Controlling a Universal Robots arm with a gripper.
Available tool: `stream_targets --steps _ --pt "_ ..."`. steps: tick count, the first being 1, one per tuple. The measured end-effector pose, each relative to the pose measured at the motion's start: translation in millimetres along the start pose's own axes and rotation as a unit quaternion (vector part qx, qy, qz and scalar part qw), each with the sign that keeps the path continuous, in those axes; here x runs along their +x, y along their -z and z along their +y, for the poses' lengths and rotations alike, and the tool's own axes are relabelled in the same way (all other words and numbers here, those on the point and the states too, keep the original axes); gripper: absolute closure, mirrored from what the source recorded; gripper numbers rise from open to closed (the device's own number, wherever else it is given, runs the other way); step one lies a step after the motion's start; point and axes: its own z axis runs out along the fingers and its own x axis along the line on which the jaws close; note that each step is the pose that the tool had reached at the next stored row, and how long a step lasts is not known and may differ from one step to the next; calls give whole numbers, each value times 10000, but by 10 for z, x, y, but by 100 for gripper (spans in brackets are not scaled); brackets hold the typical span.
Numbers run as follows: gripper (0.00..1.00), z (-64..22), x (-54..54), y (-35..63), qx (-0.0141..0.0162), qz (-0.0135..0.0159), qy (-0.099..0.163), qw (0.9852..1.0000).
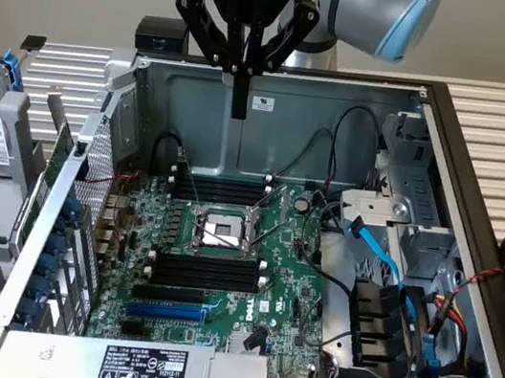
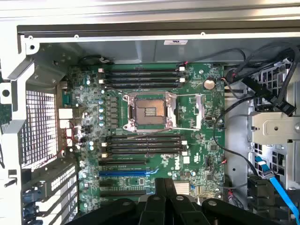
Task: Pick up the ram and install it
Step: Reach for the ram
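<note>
above motherboard (image 1: pixel 287 243), tool (image 1: pixel 238 109) fully closed

Motherboard (image 2: pixel 187 154) was green, its memory slots (image 2: pixel 143 144) black with white end clips (image 2: pixel 182 69), one expansion slot (image 2: pixel 123 172) blue; case (image 2: pixel 140 49) was bare grey metal with a fine perforated grille (image 2: pixel 40 126), one flat cable (image 2: pixel 280 193) light blue, pincer (image 1: pixel 239 100) black throughout.

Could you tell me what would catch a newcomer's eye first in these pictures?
A green motherboard lies in the open case, its bare silver CPU socket in the middle between two banks of black memory slots. The black gripper hangs above the case at the exterior view's top, fingers shut.
</note>
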Motion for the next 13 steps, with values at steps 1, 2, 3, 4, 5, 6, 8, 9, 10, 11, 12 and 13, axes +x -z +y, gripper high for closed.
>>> stream_targets --steps 1,2,3,4,5,6,8,9,10,11,12,13 --pt "90 0 0 0 0 0 0 10000" --pt "90 0 0 0 0 0 0 10000" --pt "90 0 0 0 0 0 0 10000" --pt "90 0 0 0 1 0 0 10000" --pt "90 0 0 0 1 0 0 10000" --pt "90 0 0 0 1 0 0 10000" --pt "90 0 0 1 2 0 0 10000" --pt "90 0 0 0 2 0 0 10000" --pt "90 0 0 0 2 0 0 10000" --pt "90 0 0 0 3 0 0 10000" --pt "90 0 1 0 3 0 0 10000" --pt "90 0 0 0 3 0 0 10000"
